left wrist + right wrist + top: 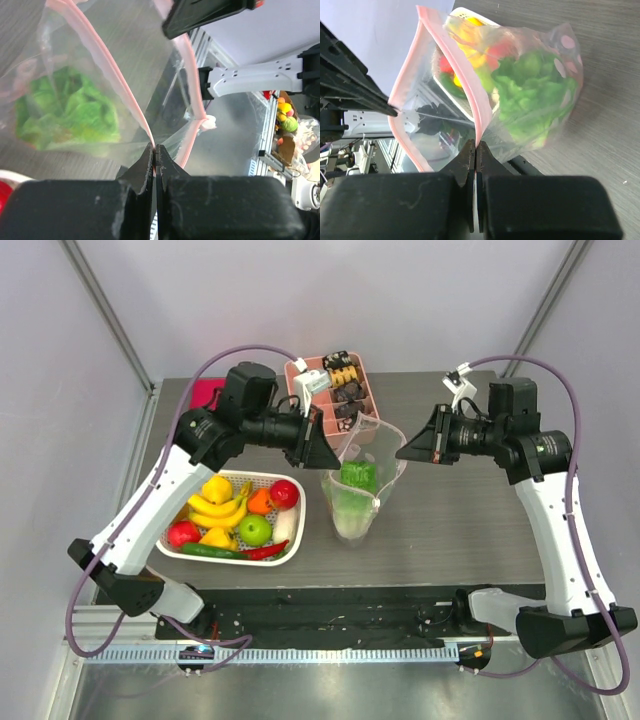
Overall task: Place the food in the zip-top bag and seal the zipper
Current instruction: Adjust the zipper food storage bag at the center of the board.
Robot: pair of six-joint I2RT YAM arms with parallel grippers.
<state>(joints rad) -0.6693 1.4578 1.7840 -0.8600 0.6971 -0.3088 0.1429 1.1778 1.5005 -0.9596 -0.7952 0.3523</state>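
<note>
Two grippers: left gripper (333, 450) and right gripper (402, 453) face each other above the middle of the table (470, 530), with the zip-top bag (352, 515) between them.
Left gripper, fingers: clenched flat on the zipper (100, 65), pinching the pink strip at the left side of the bag's mouth; the left wrist view shows no gap between the pads.
Right gripper, fingers: clenched the same way on the pink strip at the right side of the mouth; the right wrist view shows the pads pressed together on it.
Zip-top bag, position: clear plastic with pale dots, held up by its mouth between the two grippers. Its lower end hangs toward the table just right of the basket (300, 530). Whether it rests on the tabletop cannot be told.
Zipper, state: unsealed; the two pink strips bow apart into a wide opening.
Food in bag: one green lettuce (357, 477), low inside, visible through the plastic in all three views.
Food outside bag: all in the white basket, left of the bag.
Basket contents: bananas (220, 510), green apple (254, 530), red fruit (285, 493) at the far right corner, yellow pepper (216, 488), red chilli (265, 552) and a long green vegetable (205, 551) along the near edge.
Pink tray (365, 380): at the far edge of the table behind the bag, its compartments holding dark scrunchies and a yellow hair clip (342, 370).
</note>
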